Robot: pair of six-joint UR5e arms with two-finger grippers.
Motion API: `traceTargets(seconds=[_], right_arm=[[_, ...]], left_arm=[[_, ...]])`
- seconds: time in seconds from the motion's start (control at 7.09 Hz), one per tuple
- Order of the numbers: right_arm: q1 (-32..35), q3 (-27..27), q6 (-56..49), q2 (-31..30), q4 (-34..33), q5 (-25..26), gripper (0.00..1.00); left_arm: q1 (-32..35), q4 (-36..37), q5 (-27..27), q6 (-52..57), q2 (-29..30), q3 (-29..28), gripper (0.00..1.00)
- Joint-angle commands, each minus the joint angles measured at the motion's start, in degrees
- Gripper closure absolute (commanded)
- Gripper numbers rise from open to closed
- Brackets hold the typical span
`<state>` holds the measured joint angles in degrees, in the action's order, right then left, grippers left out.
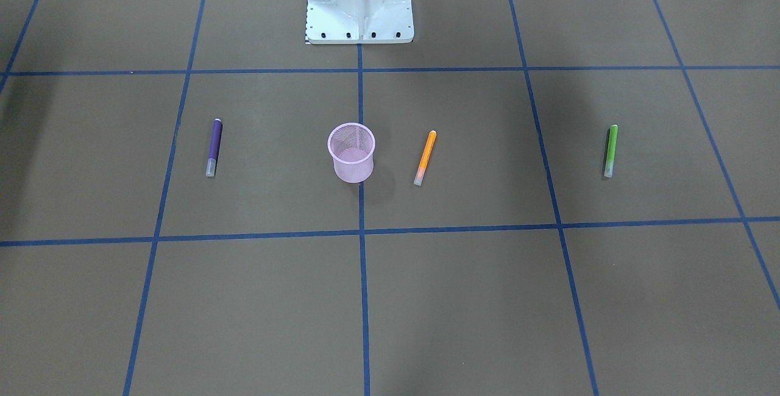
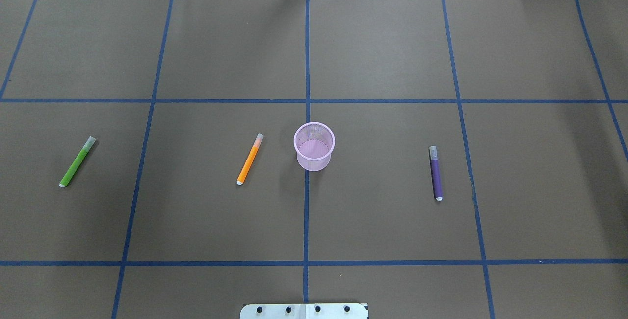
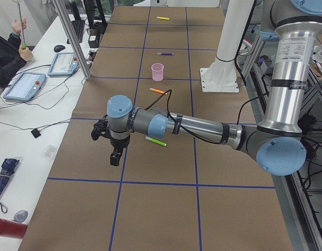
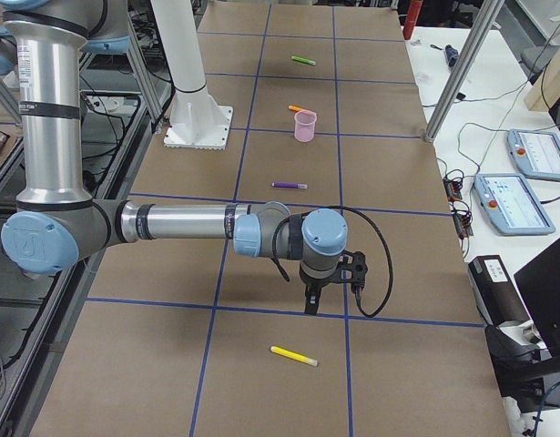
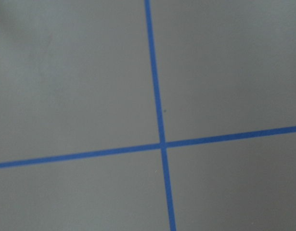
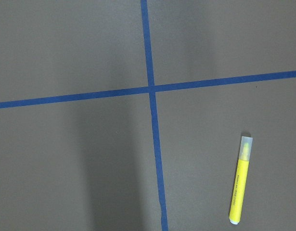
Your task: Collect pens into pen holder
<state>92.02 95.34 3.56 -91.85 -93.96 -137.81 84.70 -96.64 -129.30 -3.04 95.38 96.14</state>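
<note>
The pink mesh pen holder (image 2: 314, 146) stands upright at the table's middle and holds nothing. The orange pen (image 2: 249, 159) lies just to its left, the green pen (image 2: 77, 162) far left, the purple pen (image 2: 435, 172) to the right. The yellow pen (image 6: 239, 186) lies in the table's right end area, below my right wrist camera. My left gripper (image 3: 114, 157) hangs above the mat past the green pen (image 3: 156, 141). My right gripper (image 4: 311, 300) hangs above the mat between the purple pen (image 4: 289, 185) and the yellow pen (image 4: 293, 356). I cannot tell whether either gripper is open or shut.
The white robot base (image 1: 359, 3) stands at the table's near edge. Blue tape lines grid the brown mat. A side bench with tablets (image 3: 24, 86), cables and metal posts (image 3: 71, 36) runs along the far edge. A seated person (image 3: 6, 52) is there.
</note>
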Motion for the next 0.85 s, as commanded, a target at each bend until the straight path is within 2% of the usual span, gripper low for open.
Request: traceTargets(seconds=[0.0, 0.14, 0.42, 0.56, 0.71], right_arm=[[0.0, 0.1, 0.0, 0.3, 0.4, 0.3, 0.00], [-0.1, -0.1, 0.1, 0.2, 0.4, 0.3, 0.00], [-0.1, -0.4, 0.3, -0.2, 0.4, 0.9, 0.00], [-0.1, -0.7, 0.2, -0.4, 0.4, 0.7, 0.00], [-0.1, -0.7, 0.2, -0.4, 0.4, 0.5, 0.00]], left_arm=[[-7.6, -1.4, -0.3, -0.5, 1.8, 2.6, 0.00], [-10.3, -1.6, -0.4, -4.2, 1.8, 2.6, 0.00], [-20.1, -8.6, 0.3, -23.8, 1.3, 2.7, 0.00], [-23.6, -11.9, 1.3, -29.1, 1.0, 2.6, 0.00], [-27.1, -12.7, 4.6, -32.2, 0.2, 2.8, 0.00]])
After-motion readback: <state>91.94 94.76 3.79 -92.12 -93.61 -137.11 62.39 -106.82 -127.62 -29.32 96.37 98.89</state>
